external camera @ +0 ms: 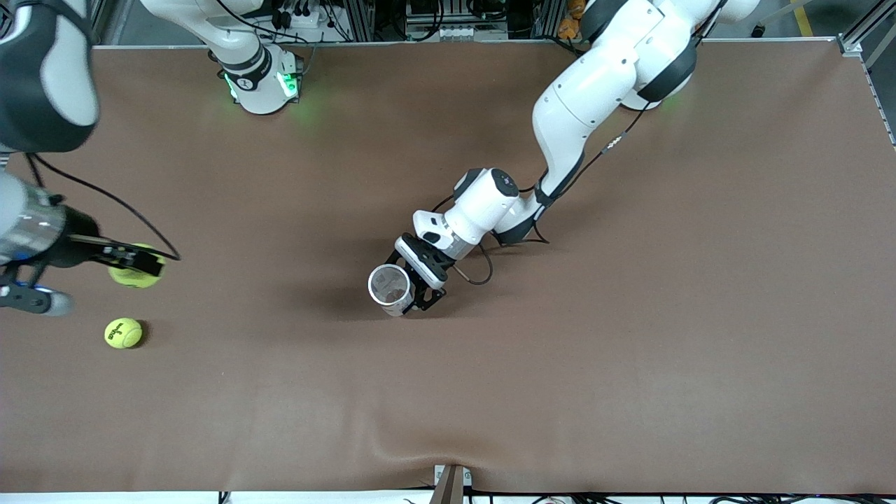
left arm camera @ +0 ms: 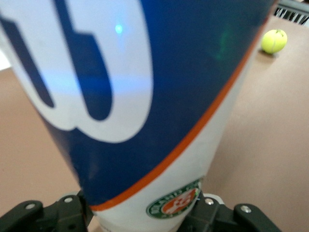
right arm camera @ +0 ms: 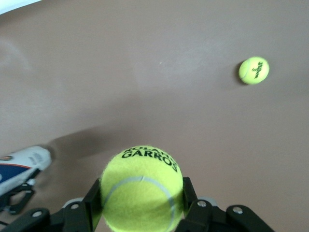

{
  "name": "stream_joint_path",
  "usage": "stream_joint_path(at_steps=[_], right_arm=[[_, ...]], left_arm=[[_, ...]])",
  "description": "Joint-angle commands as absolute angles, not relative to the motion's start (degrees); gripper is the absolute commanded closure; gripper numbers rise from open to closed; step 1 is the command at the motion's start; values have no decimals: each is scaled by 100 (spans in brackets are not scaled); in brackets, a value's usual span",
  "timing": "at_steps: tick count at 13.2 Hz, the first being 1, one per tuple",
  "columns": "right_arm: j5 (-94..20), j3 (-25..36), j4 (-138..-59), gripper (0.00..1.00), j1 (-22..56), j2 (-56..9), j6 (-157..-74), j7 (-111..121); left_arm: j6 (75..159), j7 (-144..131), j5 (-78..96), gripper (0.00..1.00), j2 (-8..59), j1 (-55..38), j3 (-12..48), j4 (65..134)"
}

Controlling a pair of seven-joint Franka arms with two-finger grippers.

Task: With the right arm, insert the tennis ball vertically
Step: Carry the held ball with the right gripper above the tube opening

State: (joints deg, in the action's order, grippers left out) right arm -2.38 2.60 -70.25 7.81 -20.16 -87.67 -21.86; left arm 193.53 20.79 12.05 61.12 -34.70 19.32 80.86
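Right gripper (external camera: pixel 136 262): raised over the brown table (external camera: pixel 630 350) at the right arm's end, fingers (right arm camera: pixel 92 198) clenched on either side of a yellow-green tennis ball (right arm camera: pixel 142 189). The ball shows black "GARROS" lettering and a white seam in the right wrist view; in the front view it sits partly hidden under the black fingers.

Second tennis ball (external camera: pixel 123 332): lying free on the table, near the held one and farther from the front camera; black print on its surface. Also seen in both wrist views.

Left gripper (external camera: pixel 420 280): near the table's middle, fingers grasping a ball can (external camera: pixel 390 287) by its side. The can stands with its open round mouth facing up toward the front camera. Its wall is white and dark blue with an orange stripe and a round green-and-orange emblem low on the body, as the left wrist view shows.

Can and held ball: well apart.
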Motion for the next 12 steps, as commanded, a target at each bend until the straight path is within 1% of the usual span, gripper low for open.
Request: stream_joint_path(at_steps=[1, 4, 7, 10, 12], right_arm=[[-281, 308, -6952, 100, 1167, -2048, -8780, -3081], [-290, 308, -6952, 100, 1686, -2118, -8876, -3944], [-299, 308, -6961, 100, 2125, -2215, -9333, -4928], [-290, 308, -6961, 100, 2548, -2355, -9482, -5535], [-281, 308, -6961, 100, 2811, -2530, -9833, -5983]], left_arm=[[19406, 2083, 1450, 26, 6231, -3787, 1565, 7972], [19406, 2083, 1450, 26, 6354, -3893, 1424, 7963], [19415, 2083, 1494, 26, 6381, -3964, 1345, 7963], [19415, 2083, 1494, 26, 6381, -3964, 1345, 7963], [19424, 2083, 1494, 26, 6381, -3964, 1345, 7963]])
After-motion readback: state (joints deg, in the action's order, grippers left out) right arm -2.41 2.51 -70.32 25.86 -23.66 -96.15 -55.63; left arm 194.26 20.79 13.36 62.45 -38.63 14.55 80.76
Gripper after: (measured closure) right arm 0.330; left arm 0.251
